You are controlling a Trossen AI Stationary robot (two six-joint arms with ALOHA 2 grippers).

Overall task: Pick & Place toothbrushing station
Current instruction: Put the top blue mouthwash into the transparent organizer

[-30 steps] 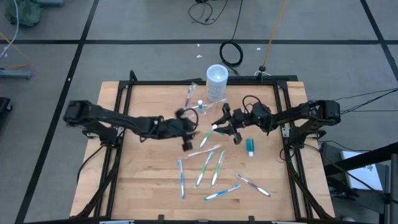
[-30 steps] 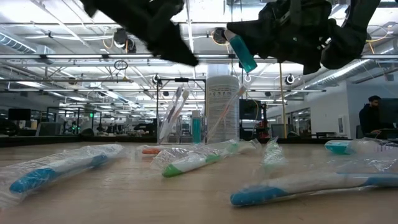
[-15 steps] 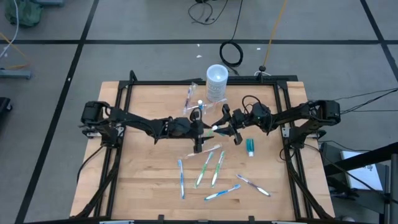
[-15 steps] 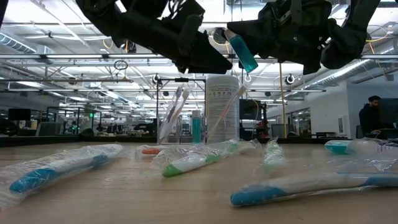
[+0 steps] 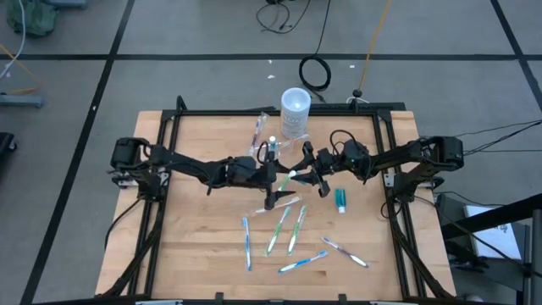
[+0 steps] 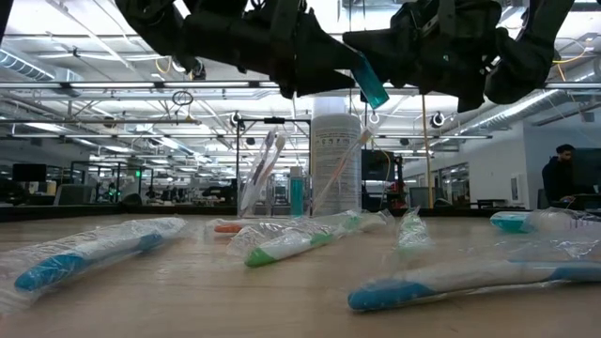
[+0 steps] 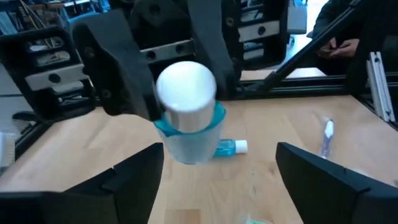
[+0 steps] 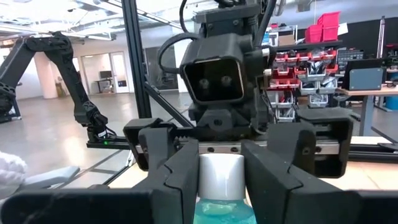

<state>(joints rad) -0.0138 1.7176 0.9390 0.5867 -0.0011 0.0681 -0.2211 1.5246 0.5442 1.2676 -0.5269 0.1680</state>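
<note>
Left gripper [image 5: 274,181] has swung in from the left side to mid-table since a second ago, and its fingers went from part closed to spread wide. It now sits nose to nose with my right gripper [image 5: 303,172], well above the wood. Right gripper hasn't shifted; it pinches a small teal bottle with a white cap [image 7: 186,118], cap end pointing between my left fingers [image 7: 134,180]. Left holds nothing.

Judgement: looks like a handover setup, with left open to receive the bottle and no contact yet. It needs to close on the cap end before right lets go, or the bottle drops.

Toward the near edge of the wooden table [image 5: 195,246], several plastic-wrapped toothbrushes with blue and green handles [image 5: 279,229] lie loose and untouched. A second small teal item [image 5: 340,200] lies flat just right of centre, below the right arm.

At the middle of the far edge is the toothbrushing station, a small clear plastic holder with compartments [image 5: 260,135], with a toothbrush or two standing in it. It's just beside the tall round white translucent cup [image 5: 295,110]. Neither gripper is touching the station, and the bottle isn't in it yet, so placement is still to do.
</note>
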